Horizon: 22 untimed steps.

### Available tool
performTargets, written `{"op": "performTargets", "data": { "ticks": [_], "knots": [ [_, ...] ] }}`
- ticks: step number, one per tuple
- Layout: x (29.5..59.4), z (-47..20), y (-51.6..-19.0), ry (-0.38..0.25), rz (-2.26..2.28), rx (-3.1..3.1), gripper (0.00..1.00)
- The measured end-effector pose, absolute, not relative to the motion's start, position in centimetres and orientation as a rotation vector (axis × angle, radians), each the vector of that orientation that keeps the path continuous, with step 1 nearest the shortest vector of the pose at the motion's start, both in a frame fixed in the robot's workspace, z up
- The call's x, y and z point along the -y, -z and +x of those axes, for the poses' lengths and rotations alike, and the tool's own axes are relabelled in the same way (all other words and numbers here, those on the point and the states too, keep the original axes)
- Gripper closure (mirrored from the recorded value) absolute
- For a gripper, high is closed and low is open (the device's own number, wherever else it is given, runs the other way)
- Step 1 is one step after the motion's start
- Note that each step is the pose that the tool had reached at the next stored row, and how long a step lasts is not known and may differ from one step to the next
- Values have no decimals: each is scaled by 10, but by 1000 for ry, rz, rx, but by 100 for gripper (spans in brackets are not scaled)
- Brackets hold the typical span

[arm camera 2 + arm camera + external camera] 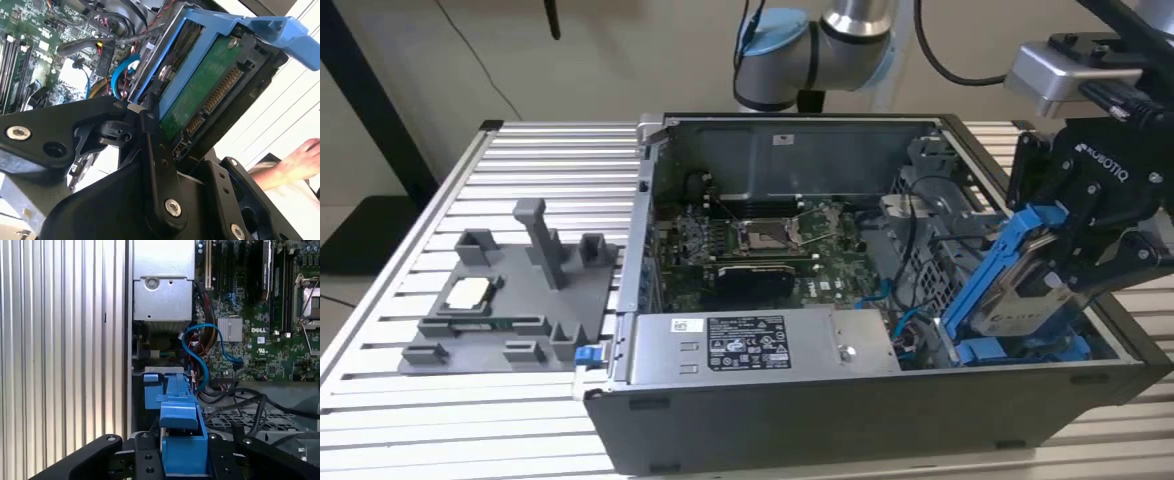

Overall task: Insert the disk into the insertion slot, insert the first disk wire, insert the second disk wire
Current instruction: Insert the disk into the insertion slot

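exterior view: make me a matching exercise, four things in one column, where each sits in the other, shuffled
1 disk
2 power-supply box
3 motherboard
4 grey parts holder

A on the slatted table, exterior view's left
B tilted, held in the gripper
C inside the case, against its near wall
D flat on the case floor

Pairs: 1-B, 2-C, 3-D, 4-A

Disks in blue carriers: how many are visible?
1: the disk, held tilted by the tool above the insertion slot at the exterior view's right. Others may sit hidden below it.
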State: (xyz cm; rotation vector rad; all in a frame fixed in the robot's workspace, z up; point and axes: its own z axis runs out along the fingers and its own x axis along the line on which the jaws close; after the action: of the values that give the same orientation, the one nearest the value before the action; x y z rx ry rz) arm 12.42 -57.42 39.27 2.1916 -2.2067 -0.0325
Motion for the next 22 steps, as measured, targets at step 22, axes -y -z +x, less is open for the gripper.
{"op": "performTargets", "data": {
  "ticks": [22],
  "knots": [
    [574, 125, -398, 34, 2191, 2206, 53]
  ]
}}
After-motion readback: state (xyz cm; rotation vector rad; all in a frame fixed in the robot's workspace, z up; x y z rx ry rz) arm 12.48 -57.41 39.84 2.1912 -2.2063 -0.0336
